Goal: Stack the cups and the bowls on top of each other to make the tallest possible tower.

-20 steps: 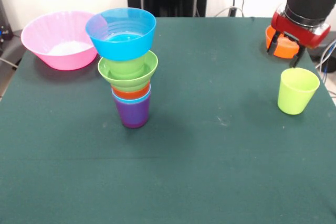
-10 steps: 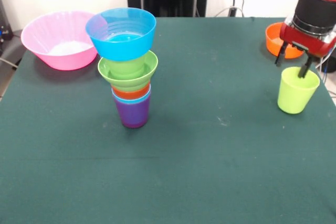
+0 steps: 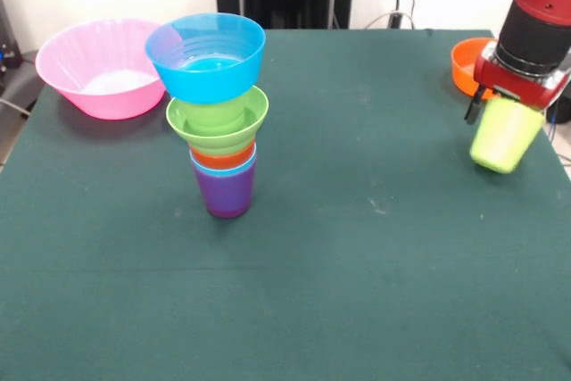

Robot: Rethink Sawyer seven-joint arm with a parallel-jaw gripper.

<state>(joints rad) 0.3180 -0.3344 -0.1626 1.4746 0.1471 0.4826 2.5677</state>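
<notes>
The tower [image 3: 220, 113] stands left of the table's middle: a purple cup [image 3: 224, 192] at the base, then light blue and orange rims, a ridged green bowl [image 3: 218, 119] and a blue bowl [image 3: 206, 56] on top. My gripper [image 3: 505, 106] at the right edge is open at the rim of the yellow-green cup [image 3: 504, 137]. The cup is tilted. An orange bowl [image 3: 466, 63] sits behind the gripper, partly hidden by the arm.
A large translucent pink bowl [image 3: 96, 67] sits at the far left corner, close to the tower. The green table cloth [image 3: 357, 247] ends close to the right of the tilted cup.
My gripper came down over the yellow-green cup's rim, tilting it. The tower and bowls have not moved.
</notes>
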